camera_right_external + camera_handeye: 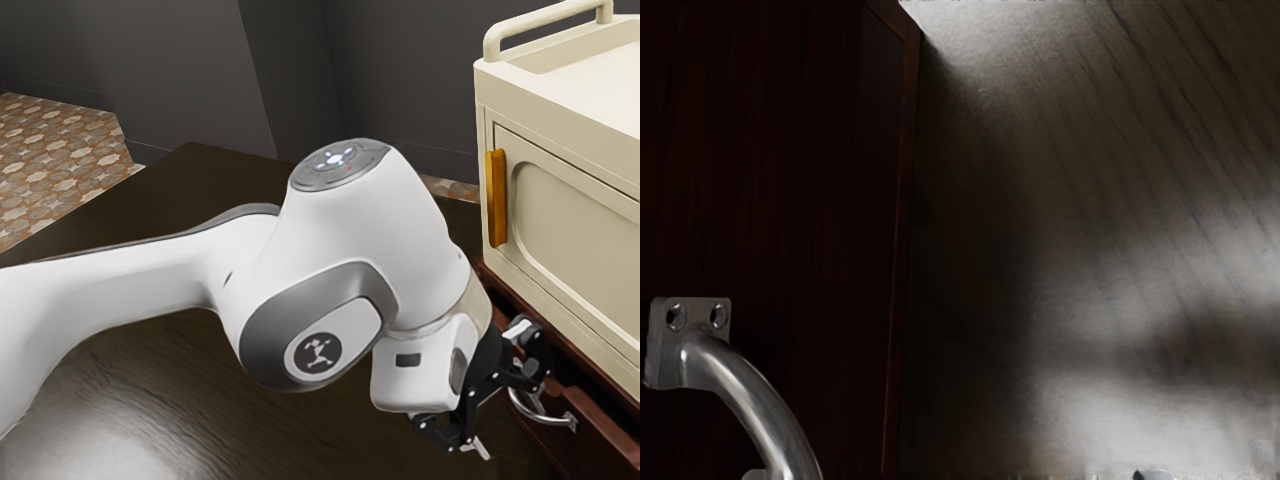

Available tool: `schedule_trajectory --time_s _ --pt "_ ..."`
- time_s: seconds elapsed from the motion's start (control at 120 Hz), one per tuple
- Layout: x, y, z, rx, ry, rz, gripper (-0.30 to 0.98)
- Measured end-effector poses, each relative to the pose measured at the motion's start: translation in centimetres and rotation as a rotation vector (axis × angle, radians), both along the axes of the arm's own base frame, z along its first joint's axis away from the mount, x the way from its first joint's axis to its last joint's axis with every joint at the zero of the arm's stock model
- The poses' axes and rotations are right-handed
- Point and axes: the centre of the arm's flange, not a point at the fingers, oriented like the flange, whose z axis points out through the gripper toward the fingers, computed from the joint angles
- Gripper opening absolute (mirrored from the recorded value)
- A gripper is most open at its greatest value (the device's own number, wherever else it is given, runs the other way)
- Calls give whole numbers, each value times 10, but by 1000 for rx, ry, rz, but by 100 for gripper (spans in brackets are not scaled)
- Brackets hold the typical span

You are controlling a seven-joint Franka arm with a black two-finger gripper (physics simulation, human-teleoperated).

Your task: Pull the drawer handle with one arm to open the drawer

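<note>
My gripper (512, 408) is open at the front of the dark red-brown drawer (592, 442), its two black fingers spread wide apart. The curved silver handle (537, 411) sits close by the gripper, partly hidden by the farther finger. In the wrist view, the handle (758, 405) bends out from a screwed mounting plate on the dark drawer front (790, 190). Small bits of the fingertips appear at that view's lower edge around my gripper (955, 475), one of them right beside the handle's bar. I cannot tell whether that finger touches the bar.
A cream cabinet (570, 125) with an orange door handle (497, 198) and a top rail stands on the dark wooden furniture. The dark tabletop (200, 400) extends beneath the arm. Grey walls and a patterned tiled floor (60, 160) lie beyond.
</note>
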Motion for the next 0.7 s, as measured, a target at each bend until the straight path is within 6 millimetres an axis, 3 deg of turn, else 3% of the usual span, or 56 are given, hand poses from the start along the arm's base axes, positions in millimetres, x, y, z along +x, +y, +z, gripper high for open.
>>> schedule_trajectory --time_s 0.233,0.375,0.55,0.7 --pt "-21 6 4 24 8 4 44" --pt "-31 11 8 38 14 6 37" --pt "-45 17 4 59 26 7 51" --pt "-58 22 5 67 26 13 51"
